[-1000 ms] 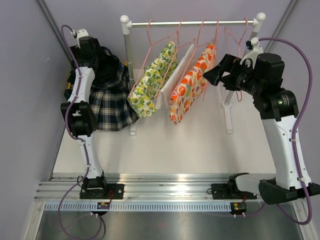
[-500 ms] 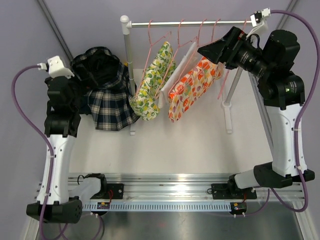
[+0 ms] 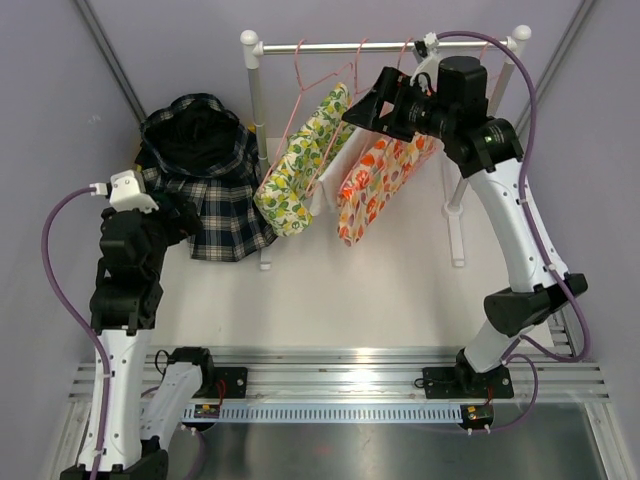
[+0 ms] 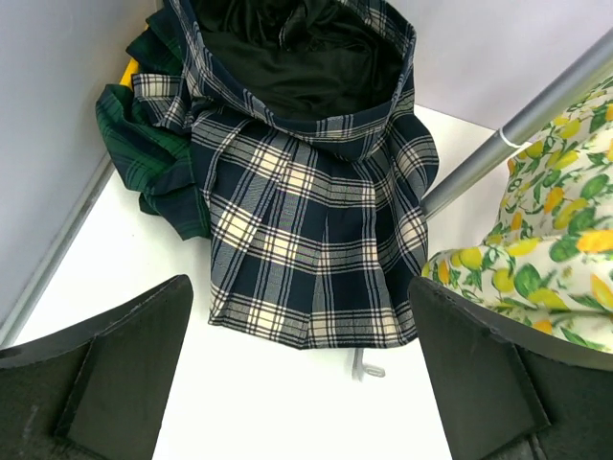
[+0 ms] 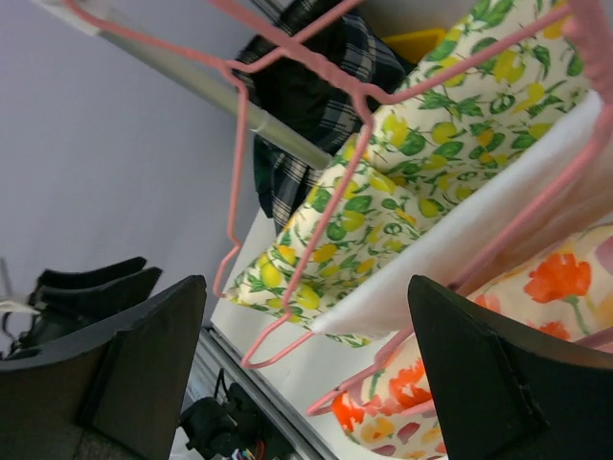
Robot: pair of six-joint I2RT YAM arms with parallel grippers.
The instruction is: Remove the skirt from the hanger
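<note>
Up at the top of the overhead view the rail (image 3: 330,46) carries its row of pink hangers (image 3: 300,95), and two printed skirts hang from them. The lemon-print skirt (image 3: 300,165) sits left of centre and the orange-print skirt (image 3: 378,180) just to its right, with a strip of white cloth (image 3: 352,135) squeezed between them. Both hang tilted, hems swinging toward the lower left. The right gripper (image 3: 362,106) is high, right against the upper edge of that hanging bunch, beside the top of the orange-print skirt. In its own camera the two dark fingers (image 5: 134,374) stand wide apart at the lower corners, released and clamping nothing. The wire of one hanger and the lemon-print skirt fill the middle of that view beyond the fingers. Whether a finger touches the cloth, I cannot tell. Over in the upper left of the overhead view, the plaid skirt (image 3: 212,195) lies in a heap on the white table (image 3: 400,290). It is off any hanger, with its waist open toward the back wall and its pleated hem spread toward the front. The left gripper (image 4: 299,287) hangs well above the table on the left, pointed at that heap. Its fingers (image 4: 115,374) are also spread, grasping nothing and clear of the plaid hem. The wrist view shows a darker green plaid cloth (image 4: 153,163) bunched against the skirt's left side. The rack's grey post (image 4: 517,129) slants across the upper right.
</note>
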